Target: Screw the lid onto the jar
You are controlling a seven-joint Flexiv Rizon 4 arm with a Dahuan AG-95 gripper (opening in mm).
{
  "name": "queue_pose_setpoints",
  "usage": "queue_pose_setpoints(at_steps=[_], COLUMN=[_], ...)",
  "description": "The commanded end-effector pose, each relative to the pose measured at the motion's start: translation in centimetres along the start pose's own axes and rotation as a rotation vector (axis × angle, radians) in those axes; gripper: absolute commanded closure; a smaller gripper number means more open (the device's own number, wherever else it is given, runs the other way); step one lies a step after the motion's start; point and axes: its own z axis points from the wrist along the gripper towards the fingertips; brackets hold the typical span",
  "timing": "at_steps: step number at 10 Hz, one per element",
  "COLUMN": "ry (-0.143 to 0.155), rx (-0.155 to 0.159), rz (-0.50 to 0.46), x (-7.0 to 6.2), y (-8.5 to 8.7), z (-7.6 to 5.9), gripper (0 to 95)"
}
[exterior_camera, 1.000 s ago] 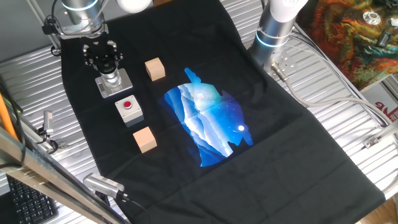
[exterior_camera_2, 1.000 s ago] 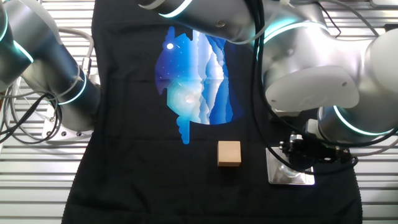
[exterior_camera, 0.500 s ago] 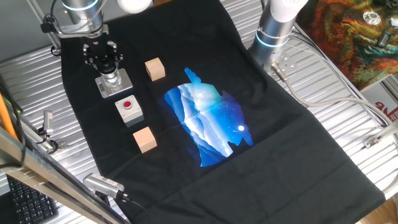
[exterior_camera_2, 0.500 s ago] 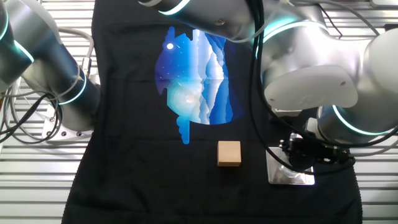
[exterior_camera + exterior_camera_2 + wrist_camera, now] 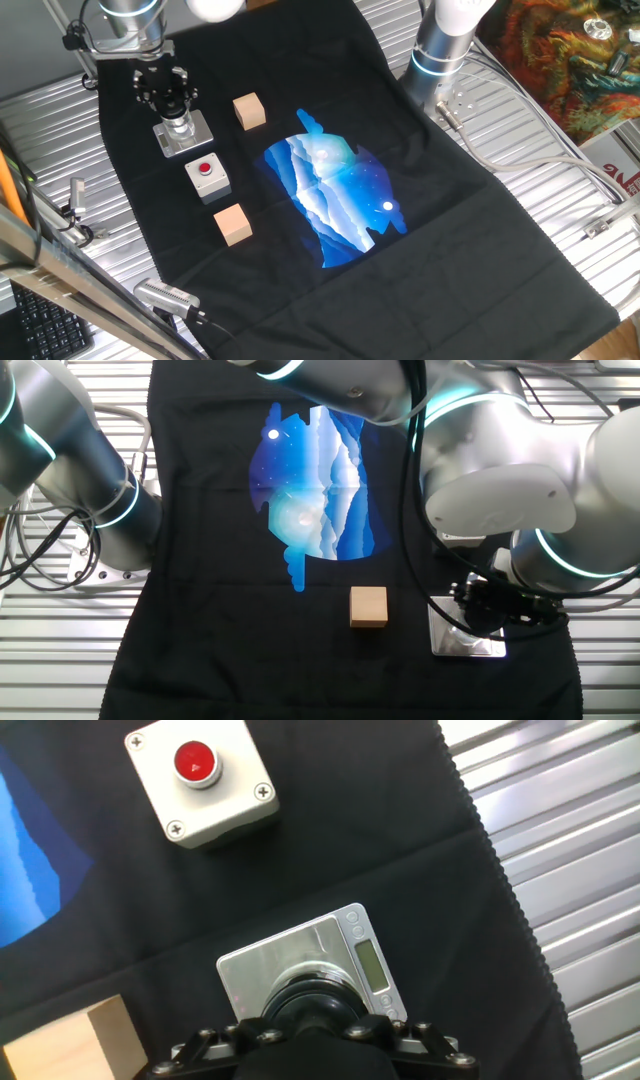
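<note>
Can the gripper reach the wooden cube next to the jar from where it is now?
Probably yes. The gripper sits over the jar, and the cube stands apart on the black cloth with nothing between them. It looks busy at the lid, so it would have to let go first.

Jar and gripper at the cloth's far corner, the other pieces strung out nearby.

The jar [image 5: 178, 127] stands on a digital scale [image 5: 197, 137] on the cloth [image 5: 480, 230], with the gripper [image 5: 166, 92] directly over it and the lid [image 5: 312, 1004] on the jar's top beneath the hand. In one fixed view, the button box [image 5: 208, 175] lies just in front of the scale, a wooden cube [image 5: 232, 223] in front of the box, and a second cube [image 5: 249, 111] to the scale's right. The printed picture [image 5: 335, 195] fills the cloth's middle, well apart from the jar.
</note>
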Motion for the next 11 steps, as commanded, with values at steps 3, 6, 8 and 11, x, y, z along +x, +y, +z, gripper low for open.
queue_pose_setpoints(at_steps=[3, 6, 8, 11], ry=[0.001, -0.004, -0.005, -0.005], rx=[0.002, 0.001, -0.001, 0.0], rz=[0.055, 0.088, 0.117, 0.149], x=[-0.02, -0.02, -0.03, -0.03], y=[-0.02, -0.02, -0.03, -0.03], z=[-0.02, -0.02, -0.03, -0.03], gripper=[95.0, 95.0, 95.0, 95.0])
